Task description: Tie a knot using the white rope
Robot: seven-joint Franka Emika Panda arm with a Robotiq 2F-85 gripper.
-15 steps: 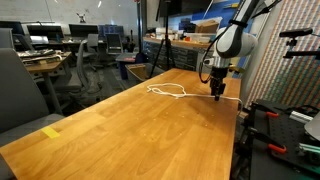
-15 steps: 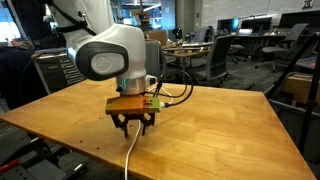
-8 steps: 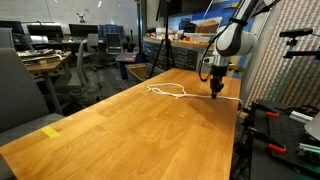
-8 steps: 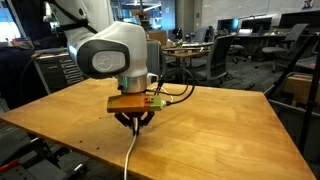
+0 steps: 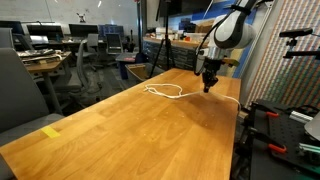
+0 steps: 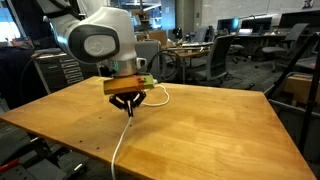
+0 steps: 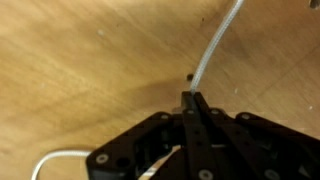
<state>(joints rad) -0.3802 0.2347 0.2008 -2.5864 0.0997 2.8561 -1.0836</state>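
The white rope lies looped on the wooden table and one strand rises to my gripper. In an exterior view the rope hangs from the gripper down to the near table edge. The wrist view shows the black fingers pressed together on the rope, which runs away across the wood. A further loop of rope shows at the lower left. The gripper is shut on the rope and held above the tabletop.
A yellow note lies near one table corner. Office chairs and desks stand behind the table. Black equipment with red parts stands beside the table edge near the arm.
The fingers have shut on the rope. The gripper has then risen and shifted along the table, lifting the rope strand with it.
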